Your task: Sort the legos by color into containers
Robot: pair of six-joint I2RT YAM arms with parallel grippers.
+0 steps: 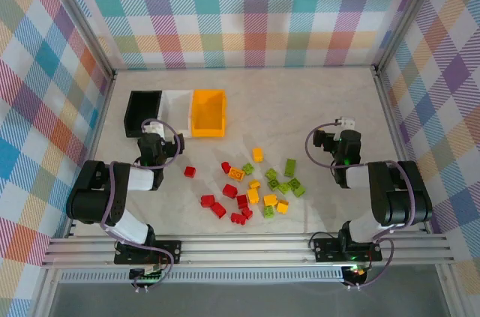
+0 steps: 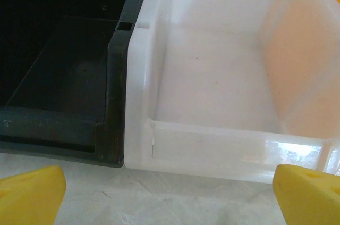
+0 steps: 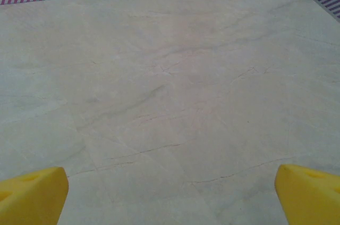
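At back-left of the table (image 1: 315, 100), the black bin (image 1: 144, 111), white bin (image 1: 178, 107) and orange-yellow bin (image 1: 208, 112) stand in a row, sides touching, no bricks seen in them. The left gripper (image 2: 170, 196) hangs just in front of the black/white seam, jaws spread fully, nothing btwn them. The right gripper (image 3: 170, 196) is likewise wide open and empty over bare table, apart from the legos (image 1: 255, 186), which lie scattered mid-table btwn the two arms.

Risks, imo:
- Left gripper is v. close to the bin fronts. A forward nudge would shove them, and since they touch, the whole row shifts.
- Greens and yellow-oranges on the pile's right side sit touching, so wide jaws could pinch two colours at once or knock neighbours away. The lone red brick (image 1: 190, 172) looks a safer first pick.
- Both arms reach the same pile, so they could clash.
- Only yellow-orange has a matching bin; red/green could get mixed w/o a fixed choice.
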